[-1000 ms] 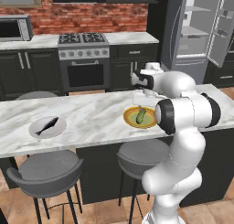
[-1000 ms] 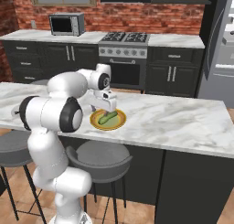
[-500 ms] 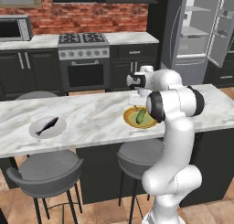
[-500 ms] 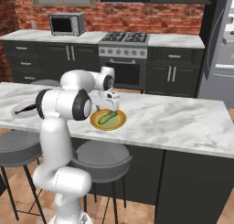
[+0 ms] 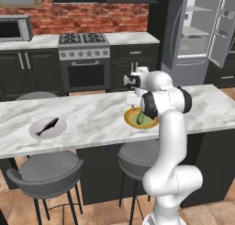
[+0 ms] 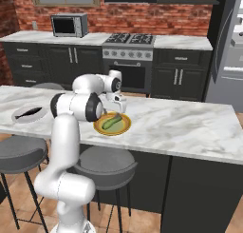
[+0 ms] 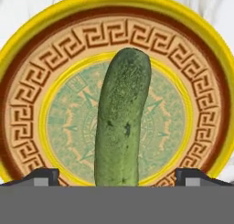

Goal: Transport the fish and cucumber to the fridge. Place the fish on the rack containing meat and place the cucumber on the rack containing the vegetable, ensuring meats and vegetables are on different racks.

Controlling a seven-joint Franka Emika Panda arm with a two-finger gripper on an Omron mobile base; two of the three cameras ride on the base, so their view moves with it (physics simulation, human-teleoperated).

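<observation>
You have the pincer (image 7: 117, 177) spread wide, its tips straddling the cucumber (image 7: 122, 122), which lies on the yellow-rimmed plate (image 7: 27, 109). Farther along the worktop (image 5: 92, 116), the fish (image 5: 47, 126) rests on a grey plate (image 5: 36, 123). Beyond, the fridge (image 5: 202, 31) stands open.

Red brick wall (image 5: 124, 15) spans twelve o'clock; below it dark cabinets (image 5: 27, 72) flank a steel stove (image 5: 84, 59), microwave (image 5: 13, 29) at ten. Marble island (image 5: 92, 118) centre, grey stools (image 5: 46, 173) at six on tan floor (image 5: 105, 210)
</observation>
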